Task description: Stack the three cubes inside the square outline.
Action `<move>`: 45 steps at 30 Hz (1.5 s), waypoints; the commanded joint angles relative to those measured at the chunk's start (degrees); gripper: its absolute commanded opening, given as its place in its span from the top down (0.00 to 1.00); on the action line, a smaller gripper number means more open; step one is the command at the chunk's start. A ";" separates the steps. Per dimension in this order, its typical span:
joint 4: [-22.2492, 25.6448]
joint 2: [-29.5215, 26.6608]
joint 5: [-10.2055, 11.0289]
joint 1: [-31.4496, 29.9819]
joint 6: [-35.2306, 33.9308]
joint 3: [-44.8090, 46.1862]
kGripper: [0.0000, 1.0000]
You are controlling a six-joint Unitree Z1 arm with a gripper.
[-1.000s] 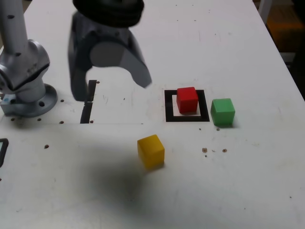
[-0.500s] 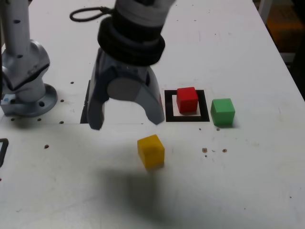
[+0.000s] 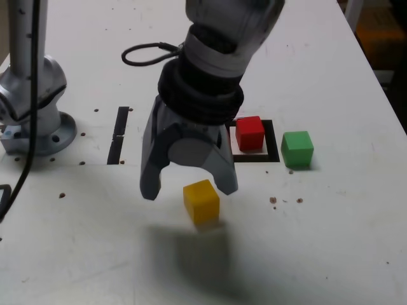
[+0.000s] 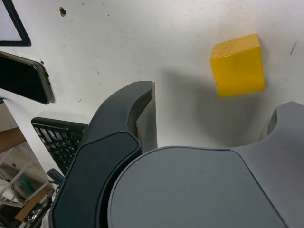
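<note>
Gripper (image 3: 189,185), jaws spread and empty, hung just above the table; yellow cube (image 3: 201,201) sat below, nearer the exterior view's right-hand finger.

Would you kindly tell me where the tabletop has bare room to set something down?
Bare white tabletop lies in front of the matte yellow cube and beyond the green cube. It is crowded around the red cube in the black square outline, behind the open gripper.
</note>
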 commanded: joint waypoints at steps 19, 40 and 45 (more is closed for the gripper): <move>-2.26 4.66 0.11 4.10 3.20 1.29 0.12; -2.45 7.79 1.07 7.95 6.98 1.91 0.12; -2.70 7.87 0.78 7.95 7.57 1.90 0.14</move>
